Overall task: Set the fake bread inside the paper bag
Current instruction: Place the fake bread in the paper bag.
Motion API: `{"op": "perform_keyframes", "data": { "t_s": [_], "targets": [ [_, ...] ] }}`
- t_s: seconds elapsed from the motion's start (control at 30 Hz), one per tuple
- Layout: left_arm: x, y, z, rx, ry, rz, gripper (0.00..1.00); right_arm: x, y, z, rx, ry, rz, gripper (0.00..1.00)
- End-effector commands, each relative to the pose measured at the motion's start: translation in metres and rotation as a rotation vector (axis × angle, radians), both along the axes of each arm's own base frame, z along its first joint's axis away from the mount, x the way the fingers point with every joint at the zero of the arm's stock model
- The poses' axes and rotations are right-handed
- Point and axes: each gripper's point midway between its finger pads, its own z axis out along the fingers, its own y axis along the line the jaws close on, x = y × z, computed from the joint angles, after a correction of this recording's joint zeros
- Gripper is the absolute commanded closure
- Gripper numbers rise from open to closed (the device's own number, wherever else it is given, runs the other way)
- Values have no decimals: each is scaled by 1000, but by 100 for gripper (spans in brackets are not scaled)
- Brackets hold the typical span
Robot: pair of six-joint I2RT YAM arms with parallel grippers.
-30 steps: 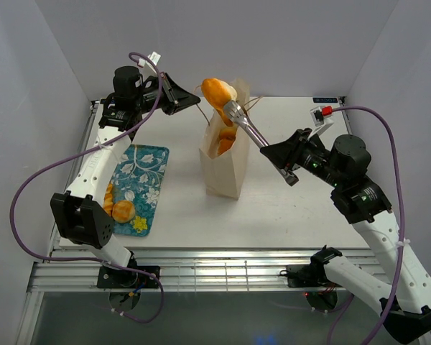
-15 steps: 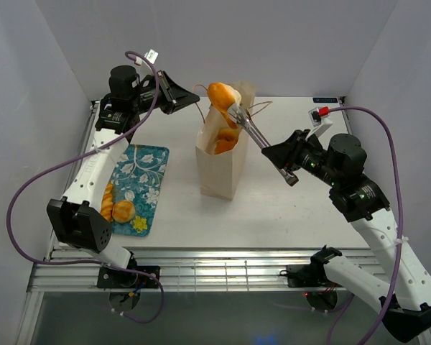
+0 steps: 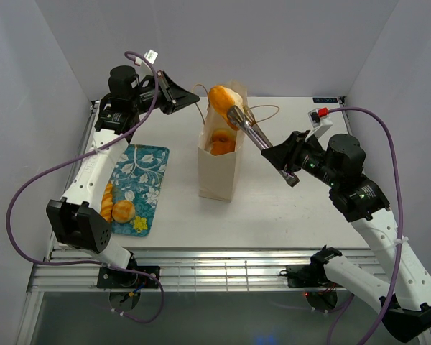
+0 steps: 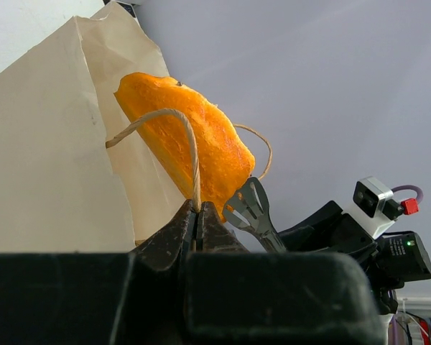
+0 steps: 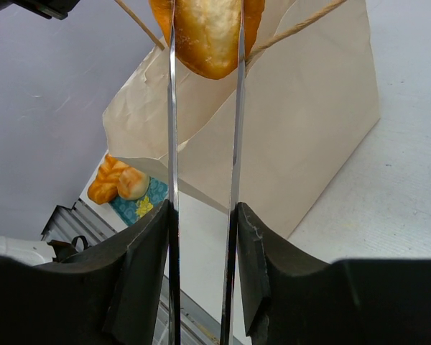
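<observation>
Left hand (image 4: 198, 215) pinched shut on paper bag (image 3: 217, 172) cord handle (image 4: 190, 144). Right hand (image 3: 237, 115) blades clasp fake bread roll (image 5: 205, 36) just above the mouth. Lower it inside before opening wider; avoid snagging handles.

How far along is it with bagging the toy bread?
Done: one glossy orange pastry already lies inside the tan paper bag. In hand: the right hand's metal tongs hold a golden roll over the mouth, while the left hand pinches the cord handle. Left: two pastries on the teal floral tray.
</observation>
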Motion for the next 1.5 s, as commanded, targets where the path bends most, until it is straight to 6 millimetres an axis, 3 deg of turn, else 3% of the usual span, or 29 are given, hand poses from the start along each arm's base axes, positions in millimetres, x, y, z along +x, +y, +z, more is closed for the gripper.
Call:
{"op": "perform_keyframes", "data": {
  "t_s": [0.0, 0.47, 0.8, 1.23, 1.47],
  "targets": [
    [-18, 4, 25, -19, -65, -11, 100, -1, -1, 36, 47, -111, 1, 56],
    [-18, 6, 26, -14, -74, 0, 100, -10, -8, 45, 44, -133, -6, 51],
    [-23, 18, 23, 11, -81, 84, 100, -13, -18, 43, 11, -138, -37, 49],
    [-32, 9, 27, -30, -81, 8, 100, 4, -3, 36, 4, -105, -8, 46],
    [-32, 8, 25, -30, -80, 0, 100, 4, 3, 38, -3, -96, 28, 46]
  ]
}}
